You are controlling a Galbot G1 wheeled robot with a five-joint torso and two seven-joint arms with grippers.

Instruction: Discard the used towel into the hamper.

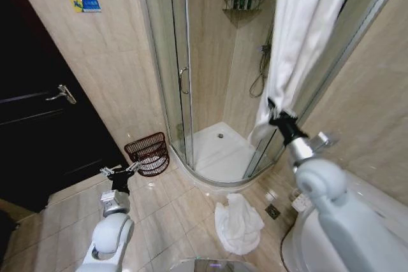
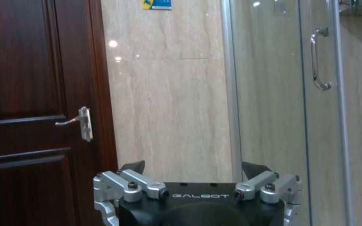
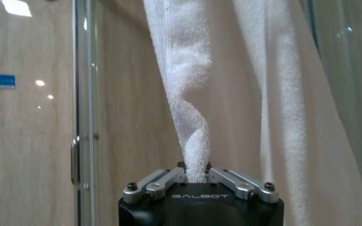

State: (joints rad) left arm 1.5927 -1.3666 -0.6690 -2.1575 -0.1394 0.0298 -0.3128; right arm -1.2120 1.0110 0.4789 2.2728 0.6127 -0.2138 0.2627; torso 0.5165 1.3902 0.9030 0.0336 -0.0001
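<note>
Right tool (image 1: 275, 113) clamped on hanging white towel (image 1: 299, 36), raised at shower's right side. Hamper (image 1: 148, 153) on floor well to robot's left, low, beside shower door. Left tool (image 1: 121, 171) open, idle, just beside hamper, far nearer.

open tiled floor (image 1: 172, 211) before hamper (image 1: 148, 153); shower glass (image 1: 167, 62) just beside it, crumpled towel (image 1: 237, 222) nearby

pale grey arms, black galbot-marked gripper (image 3: 195, 175) bodies.

bathroom | glass shower stall (image 1: 210, 81) (corner shelf), tiled floor (image 1: 172, 208)
</note>
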